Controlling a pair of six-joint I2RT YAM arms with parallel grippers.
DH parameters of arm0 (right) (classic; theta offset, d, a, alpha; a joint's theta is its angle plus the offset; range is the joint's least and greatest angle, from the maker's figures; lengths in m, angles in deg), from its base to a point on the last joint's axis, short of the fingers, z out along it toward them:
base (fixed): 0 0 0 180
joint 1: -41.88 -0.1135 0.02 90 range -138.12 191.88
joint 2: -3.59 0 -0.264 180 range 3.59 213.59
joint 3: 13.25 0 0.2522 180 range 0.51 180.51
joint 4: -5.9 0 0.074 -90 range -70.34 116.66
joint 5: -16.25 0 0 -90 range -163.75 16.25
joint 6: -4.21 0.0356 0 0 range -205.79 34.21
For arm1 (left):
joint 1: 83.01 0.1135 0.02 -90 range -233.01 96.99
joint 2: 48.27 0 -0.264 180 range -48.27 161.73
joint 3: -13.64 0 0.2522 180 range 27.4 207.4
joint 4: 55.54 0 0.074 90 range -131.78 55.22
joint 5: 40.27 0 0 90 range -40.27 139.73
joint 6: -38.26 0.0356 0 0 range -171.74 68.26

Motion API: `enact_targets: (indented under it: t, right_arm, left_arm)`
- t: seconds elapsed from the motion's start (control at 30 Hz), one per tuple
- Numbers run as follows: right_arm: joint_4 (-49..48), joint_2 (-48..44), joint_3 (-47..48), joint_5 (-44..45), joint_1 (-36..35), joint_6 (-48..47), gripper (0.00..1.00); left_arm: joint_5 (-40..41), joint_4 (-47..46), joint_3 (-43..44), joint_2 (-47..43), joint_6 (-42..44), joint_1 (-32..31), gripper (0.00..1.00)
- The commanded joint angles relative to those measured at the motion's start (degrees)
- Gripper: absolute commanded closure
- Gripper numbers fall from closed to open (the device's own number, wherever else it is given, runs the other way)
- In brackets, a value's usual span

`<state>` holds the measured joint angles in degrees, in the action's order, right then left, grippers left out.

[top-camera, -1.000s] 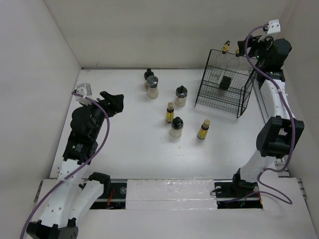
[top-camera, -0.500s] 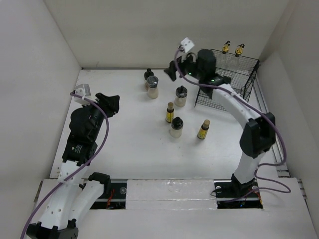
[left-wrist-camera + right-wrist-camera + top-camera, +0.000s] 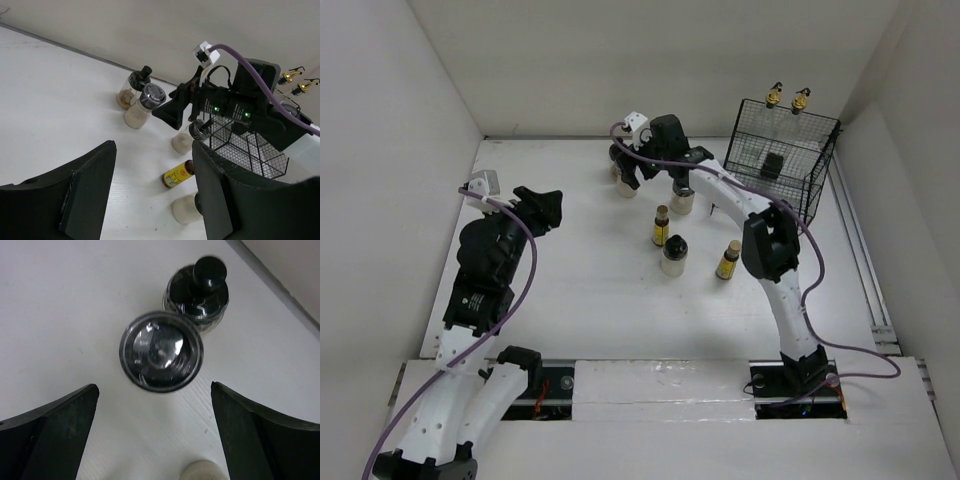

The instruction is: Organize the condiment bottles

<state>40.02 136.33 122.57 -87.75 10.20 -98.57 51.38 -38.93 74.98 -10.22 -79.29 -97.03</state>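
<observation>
Two jars ahead: black-capped jar (image 3: 161, 351) upright, axis vertical, straight below right gripper (image 3: 154, 386); knob-topped jar (image 3: 197, 287) just behind it.
Grip: right gripper spread wide, empty; left gripper (image 3: 154, 145) parted, empty.
Nearer arm: right; left well apart.
Surface: flat white worktop (image 3: 570, 290), back wall near.

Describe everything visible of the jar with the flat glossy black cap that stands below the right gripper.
The jar is squat, of clear glass, with pale beige contents and a round, flat, glossy black cap. It stands upright on the white table, close beside a knob-capped jar; whether they touch is unclear. The right gripper hangs open above it, not touching it.
</observation>
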Motion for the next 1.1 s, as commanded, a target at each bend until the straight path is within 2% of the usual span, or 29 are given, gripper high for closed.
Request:
enact_targets:
  t: [0.0, 0.17, 0.37, 0.43, 0.53, 0.57, 0.6, 0.7, 0.73, 0.9, 1.07]
  right_arm:
    - [3.3, 3.5, 8.9, 1.2, -0.7, -0.9, 0.0]
    - [2.1, 7.4, 11.6, 1.7, -1.2, 0.1, 0.0]
    - [-8.6, 6.6, 7.9, 1.2, -2.2, 2.4, 0.18]
    - [-13.1, 5.4, 5.9, 1.9, -3.6, 3.0, 0.18]
    - [-14.9, 4.7, 5.3, 4.2, -4.9, 3.0, 0.18]
    - [-14.9, 4.7, 6.0, 4.2, -4.9, 3.0, 0.23]
    - [-14.9, 4.7, 6.0, 4.2, -4.9, 3.0, 0.35]
    - [-14.9, 4.1, 6.0, 5.6, -4.9, 3.5, 0.51]
    - [-14.9, 3.3, 5.0, 5.6, -4.9, 3.5, 0.54]
    - [-20.3, -7.3, -4.0, -0.1, -4.9, 4.6, 0.57]
    - [-29.4, -26.5, -17.4, -6.8, -2.7, 6.8, 0.57]
  left_arm:
    - [-0.8, -1.7, 0.9, -0.2, 0.3, 0.3, 0.42]
    - [-0.8, -1.7, 0.9, -0.2, 0.3, 0.3, 0.42]
    - [-1.6, -2.2, 0.9, -0.2, 0.3, 0.3, 0.42]
    - [-2.1, -2.2, 0.9, -0.2, 0.3, 0.3, 0.42]
    - [-2.6, -2.2, 0.3, 0.5, 0.3, 0.3, 0.42]
    - [-2.6, -2.2, 0.3, 0.5, 0.3, 0.3, 0.42]
    - [-2.6, -2.2, 0.3, 0.0, 0.3, 0.3, 0.42]
    - [-2.1, -2.2, 0.3, 0.0, 0.3, 0.3, 0.42]
    - [-2.1, -2.2, 0.3, 0.0, 0.3, 0.3, 0.42]
    - [-2.8, -2.2, 0.3, 0.0, 0.3, 0.3, 0.42]
    - [-2.8, -2.2, 0.3, 0.0, 0.3, 0.3, 0.42]
